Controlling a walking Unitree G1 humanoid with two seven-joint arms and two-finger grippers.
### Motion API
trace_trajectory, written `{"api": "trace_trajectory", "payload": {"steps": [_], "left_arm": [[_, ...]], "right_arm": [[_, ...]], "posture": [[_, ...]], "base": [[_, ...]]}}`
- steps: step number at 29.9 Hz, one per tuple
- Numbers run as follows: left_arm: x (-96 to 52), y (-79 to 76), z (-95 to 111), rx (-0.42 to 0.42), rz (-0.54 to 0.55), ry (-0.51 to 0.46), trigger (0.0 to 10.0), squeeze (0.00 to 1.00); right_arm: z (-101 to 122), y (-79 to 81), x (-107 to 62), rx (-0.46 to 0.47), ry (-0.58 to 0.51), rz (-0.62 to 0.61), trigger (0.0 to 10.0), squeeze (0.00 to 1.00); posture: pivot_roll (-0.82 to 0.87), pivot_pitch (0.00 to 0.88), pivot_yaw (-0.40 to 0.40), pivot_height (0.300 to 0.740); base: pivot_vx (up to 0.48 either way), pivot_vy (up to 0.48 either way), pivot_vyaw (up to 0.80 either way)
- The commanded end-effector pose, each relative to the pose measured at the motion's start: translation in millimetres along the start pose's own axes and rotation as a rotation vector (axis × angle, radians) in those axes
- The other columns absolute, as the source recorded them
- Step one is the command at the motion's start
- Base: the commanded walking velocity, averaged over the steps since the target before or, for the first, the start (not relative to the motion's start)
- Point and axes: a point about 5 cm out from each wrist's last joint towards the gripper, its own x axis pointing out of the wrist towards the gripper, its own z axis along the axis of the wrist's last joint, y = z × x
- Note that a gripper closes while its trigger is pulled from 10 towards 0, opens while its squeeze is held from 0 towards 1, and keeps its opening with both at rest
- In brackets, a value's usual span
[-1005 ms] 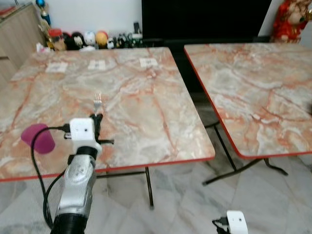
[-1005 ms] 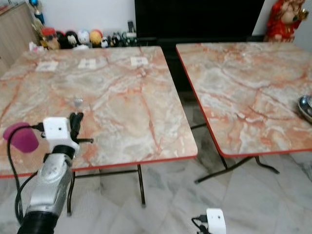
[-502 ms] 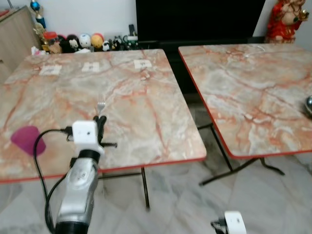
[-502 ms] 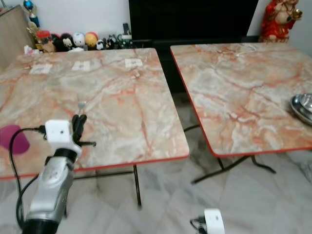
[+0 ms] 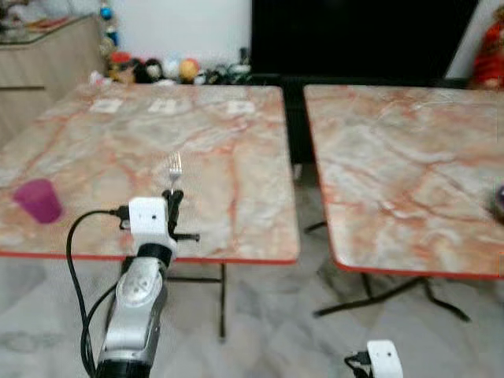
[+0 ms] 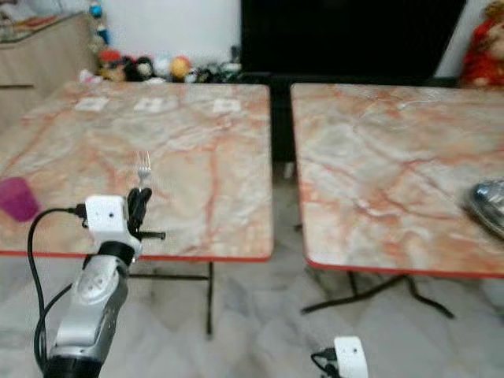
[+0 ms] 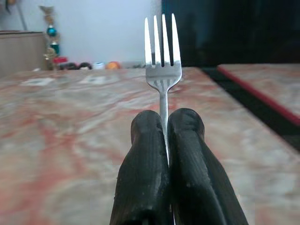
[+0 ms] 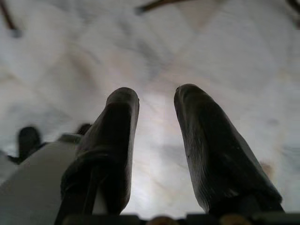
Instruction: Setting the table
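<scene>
My left gripper point(image 5: 173, 197) is shut on a silver fork point(image 5: 175, 164), tines pointing up and forward, over the near edge of the left marble table point(image 5: 228, 165). In the left wrist view the fork point(image 7: 162, 51) rises from between the two pressed black fingers point(image 7: 145, 159). A purple cup point(image 5: 38, 200) stands on that table to the left of the gripper. My right gripper point(image 8: 157, 101) hangs low over the floor, open and empty; its wrist point(image 5: 383, 360) shows at the bottom of the head view.
A second marble table point(image 5: 409, 173) stands to the right across a narrow gap, with a metal dish point(image 6: 487, 201) at the right edge of my view. Paper cards point(image 5: 167, 105) lie at the left table's far edge. Toys point(image 5: 157, 69) and a wooden cabinet point(image 5: 47, 63) line the back wall.
The camera has shifted, so both tables appear at a different angle and the left table's near edge lies behind my left gripper's fingers. The fork stays held forward, tilted slightly up.
</scene>
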Motion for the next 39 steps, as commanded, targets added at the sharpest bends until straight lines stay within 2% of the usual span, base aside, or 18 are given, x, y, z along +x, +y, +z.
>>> {"api": "trace_trajectory", "payload": {"steps": [1, 12, 16, 19, 24, 28, 31, 36, 39], "left_arm": [[2.0, 2.6, 6.1, 0.019, 0.010, -0.018, 10.0, 0.00], [2.9, 1.4, 8.2, 0.026, 0.005, -0.021, 10.0, 0.00], [3.1, 3.6, 8.4, 0.030, 0.010, -0.018, 10.0, 0.00], [2.9, 3.7, 8.5, 0.034, 0.007, -0.017, 10.0, 0.00], [3.5, 4.4, 8.9, 0.037, 0.004, -0.016, 10.0, 0.00], [5.2, 4.3, 12.0, 0.081, -0.029, -0.020, 10.0, 0.00], [5.7, 7.9, 16.1, 0.154, -0.064, -0.032, 10.0, 0.00], [6.4, 18.2, 17.9, 0.183, -0.061, -0.029, 10.0, 0.00], [7.7, 18.8, 18.3, 0.188, -0.063, -0.027, 10.0, 0.00]], "right_arm": [[3.2, 3.3, 1.1, 0.002, -0.006, 0.010, 10.0, 0.00], [3.8, 3.3, 1.1, -0.010, -0.008, 0.010, 10.0, 0.00], [4.9, 4.3, 1.3, -0.020, -0.018, 0.016, 10.0, 0.00], [3.2, 4.4, 1.1, 0.025, -0.012, 0.008, 10.0, 0.00], [3.9, 4.9, 1.3, 0.015, -0.013, 0.006, 10.0, 0.00], [4.9, 4.8, 1.5, 0.017, -0.016, 0.004, 10.0, 0.00], [5.7, 4.7, 1.7, 0.021, -0.018, 0.002, 10.0, 0.00], [6.4, 6.3, 2.0, 0.025, -0.020, 0.001, 10.0, 0.00], [6.8, 7.5, 2.2, 0.031, -0.023, 0.002, 10.0, 0.00]], "posture": [[0.07, 0.000, -0.035, 0.740], [0.07, 0.000, -0.037, 0.740], [0.07, 0.000, -0.033, 0.740], [0.07, 0.000, -0.033, 0.740], [0.08, 0.000, -0.031, 0.740], [0.08, 0.000, -0.029, 0.740], [0.09, 0.000, -0.021, 0.740], [0.09, 0.000, -0.010, 0.740], [0.09, 0.000, -0.008, 0.740]], "base": [[0.000, -0.472, 0.00], [0.000, -0.472, 0.00], [0.000, -0.471, 0.72], [0.000, -0.469, 0.27], [0.000, -0.469, 0.00], [0.000, -0.469, 0.00], [0.000, -0.465, 0.00], [0.000, -0.465, 0.00], [0.000, -0.465, 0.00]]}}
